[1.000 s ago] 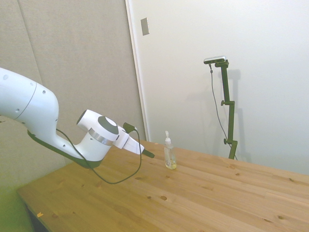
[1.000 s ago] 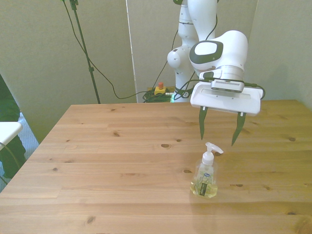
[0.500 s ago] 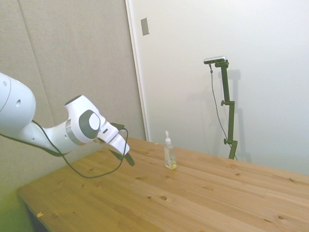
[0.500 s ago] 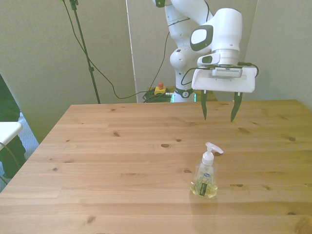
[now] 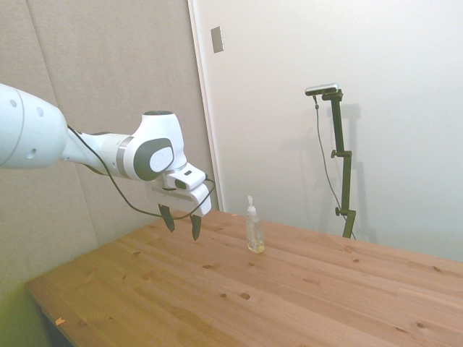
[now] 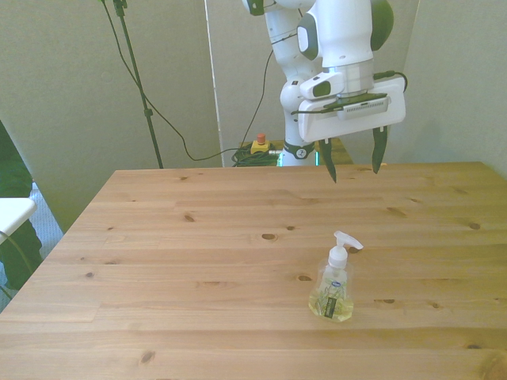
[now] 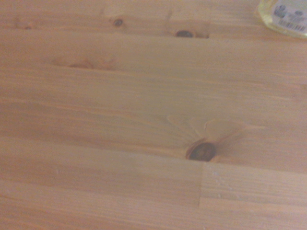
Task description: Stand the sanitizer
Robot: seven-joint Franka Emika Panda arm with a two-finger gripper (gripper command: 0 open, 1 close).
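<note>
Gripper (image 6: 352,161): now rising higher and drawing back from the sanitizer (image 6: 333,288), fingers (image 5: 194,226) spread wide, holding nothing, pointing down. Sanitizer: standing upright on the surface (image 6: 198,269), unmoved, well apart from and below the fingers. Label (image 7: 288,10): showing a barcode; writing too blurred to read.
</note>
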